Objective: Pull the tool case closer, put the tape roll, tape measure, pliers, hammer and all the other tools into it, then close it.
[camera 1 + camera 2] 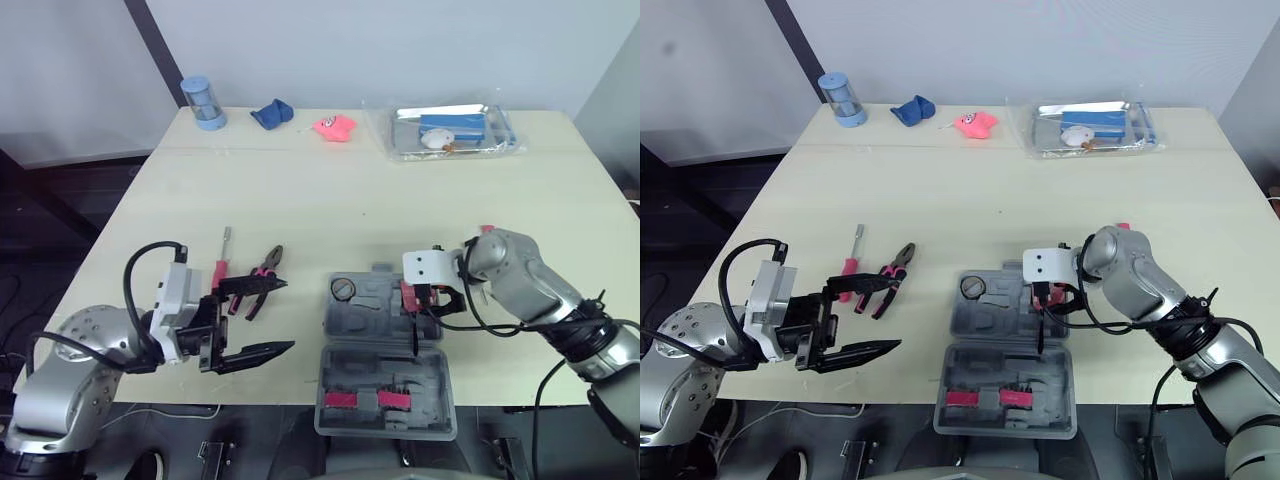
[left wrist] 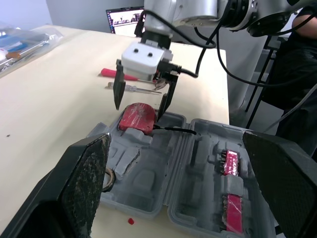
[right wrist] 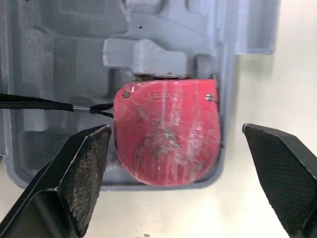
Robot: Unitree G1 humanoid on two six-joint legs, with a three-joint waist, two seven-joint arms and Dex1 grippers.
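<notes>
The right gripper (image 2: 140, 109), jaws apart, is hovering over the tape measure (image 3: 168, 131) in the case (image 1: 365, 310). Lower left, the left gripper (image 1: 282, 315) is gaping too.

Silver-grey arms (image 1: 525, 285) (image 1: 65, 375) carry black cables (image 1: 138, 300), white wrist housings (image 1: 432, 266), black grippers (image 1: 288, 315) (image 1: 426, 318).

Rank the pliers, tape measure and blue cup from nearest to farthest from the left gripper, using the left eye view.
1. Pliers, just ahead of the left gripper.
2. Tape measure, in the case off to the gripper's right.
3. Blue cup, at the far left corner of the table.
</notes>
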